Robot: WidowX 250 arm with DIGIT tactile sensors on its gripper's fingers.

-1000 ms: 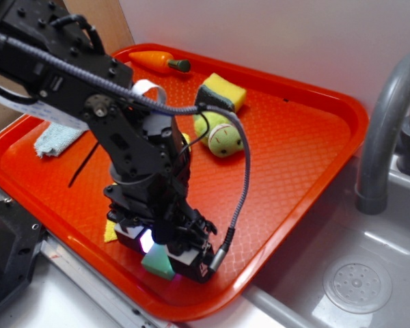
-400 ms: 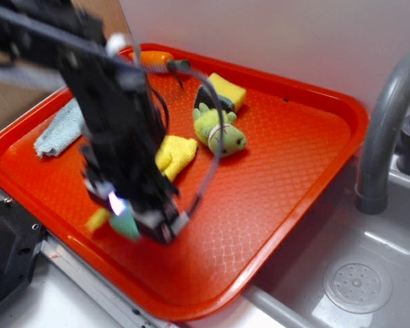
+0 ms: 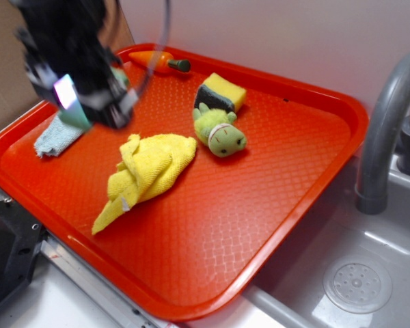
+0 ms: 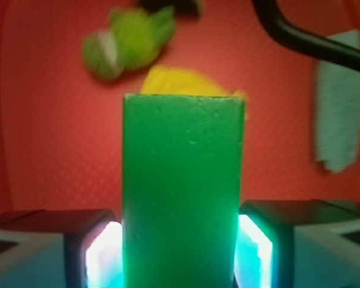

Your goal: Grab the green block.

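My gripper (image 3: 78, 109) is shut on the green block (image 4: 181, 192), which fills the middle of the wrist view between the two lit pads (image 4: 102, 255). In the exterior view the block (image 3: 74, 117) shows as a pale green end under the blurred gripper, held in the air above the back left of the red tray (image 3: 260, 205). The arm is blurred by motion.
On the tray lie a yellow cloth (image 3: 145, 171), a lime plush toy (image 3: 219, 133), a yellow sponge with a dark side (image 3: 221, 92), a toy carrot (image 3: 157, 60) and a pale blue cloth (image 3: 55, 140). A grey faucet (image 3: 386, 130) and sink (image 3: 355, 280) stand right.
My gripper has lifted the green block off the tray's front edge and carried it up and toward the back left. The yellow cloth under it is now uncovered.
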